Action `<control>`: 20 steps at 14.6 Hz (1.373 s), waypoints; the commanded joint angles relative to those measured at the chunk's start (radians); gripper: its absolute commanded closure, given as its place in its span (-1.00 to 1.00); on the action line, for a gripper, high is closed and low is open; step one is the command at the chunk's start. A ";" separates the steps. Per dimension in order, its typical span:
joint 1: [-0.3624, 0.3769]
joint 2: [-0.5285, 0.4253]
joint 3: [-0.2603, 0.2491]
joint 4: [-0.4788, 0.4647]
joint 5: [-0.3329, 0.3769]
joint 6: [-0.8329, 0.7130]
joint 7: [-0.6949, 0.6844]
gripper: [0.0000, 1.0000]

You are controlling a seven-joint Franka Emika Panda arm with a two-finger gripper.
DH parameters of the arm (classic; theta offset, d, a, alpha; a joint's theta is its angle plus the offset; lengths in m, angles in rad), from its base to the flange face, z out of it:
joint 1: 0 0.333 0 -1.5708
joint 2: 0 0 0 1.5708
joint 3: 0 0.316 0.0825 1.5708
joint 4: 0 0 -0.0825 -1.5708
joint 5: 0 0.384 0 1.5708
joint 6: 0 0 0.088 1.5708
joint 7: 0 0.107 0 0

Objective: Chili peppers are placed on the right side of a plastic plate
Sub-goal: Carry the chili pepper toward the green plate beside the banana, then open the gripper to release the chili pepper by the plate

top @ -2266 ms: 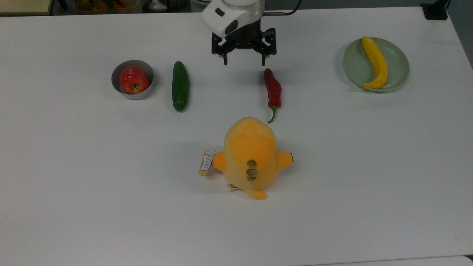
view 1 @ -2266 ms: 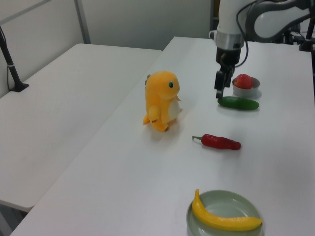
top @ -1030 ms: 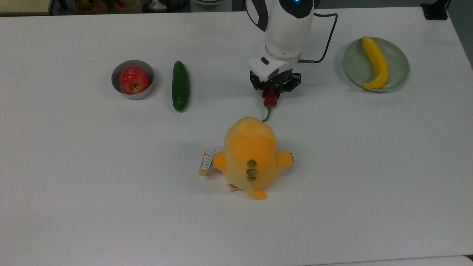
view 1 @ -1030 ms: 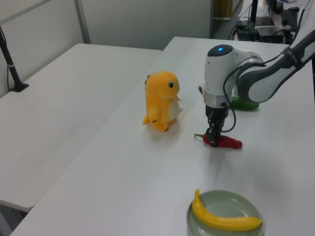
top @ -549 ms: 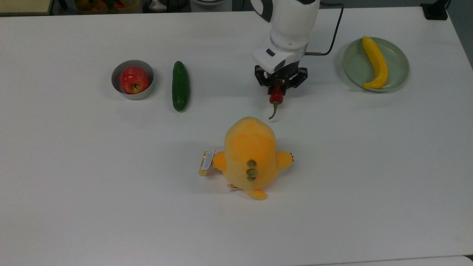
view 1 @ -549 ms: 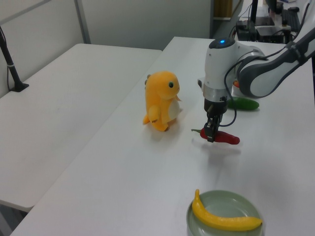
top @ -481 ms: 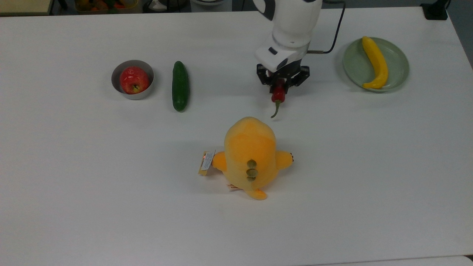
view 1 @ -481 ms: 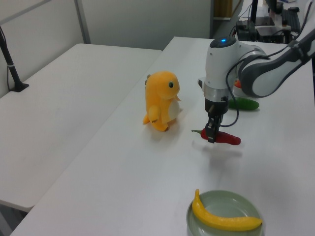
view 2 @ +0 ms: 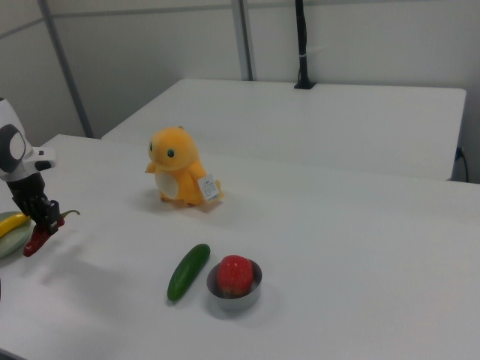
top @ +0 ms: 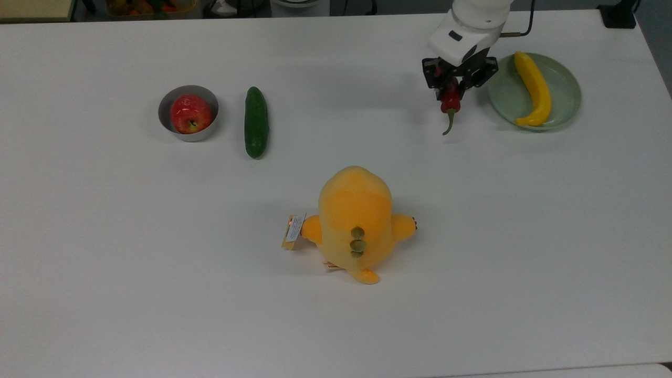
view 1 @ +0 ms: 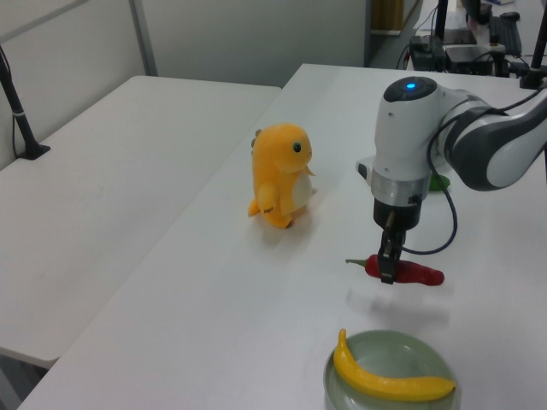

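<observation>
A dark-red chili pepper (top: 450,103) hangs above the table, its green stem pointing toward the top view's bottom. My gripper (top: 451,90) is shut on its middle. The chili (view 1: 416,272) lies level in the fingers (view 1: 387,266), and its shadow falls on the table below. Close to the top view's right of it is the pale green plastic plate (top: 567,89), holding a yellow banana-shaped fruit (top: 534,86). In the right view the gripper (view 2: 43,222) holds the chili (view 2: 35,240) beside the plate (view 2: 9,247).
An orange plush toy (top: 357,220) stands mid-table. A dark green cucumber (top: 256,122) and a small grey bowl (top: 167,124) with a red apple (top: 190,113) lie toward the top view's left. The white arm (view 1: 410,137) rises above the chili.
The gripper closed on the chili, lifted it off the table and carried it toward the top view's right, up to the plate's edge. Nothing else moved.
</observation>
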 commanded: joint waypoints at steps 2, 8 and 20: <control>0.021 0.012 0.038 -0.005 -0.002 0.016 0.135 0.79; 0.021 0.041 0.055 0.007 -0.002 0.018 0.137 -0.65; -0.016 -0.066 0.055 0.024 -0.021 -0.084 -0.001 -1.00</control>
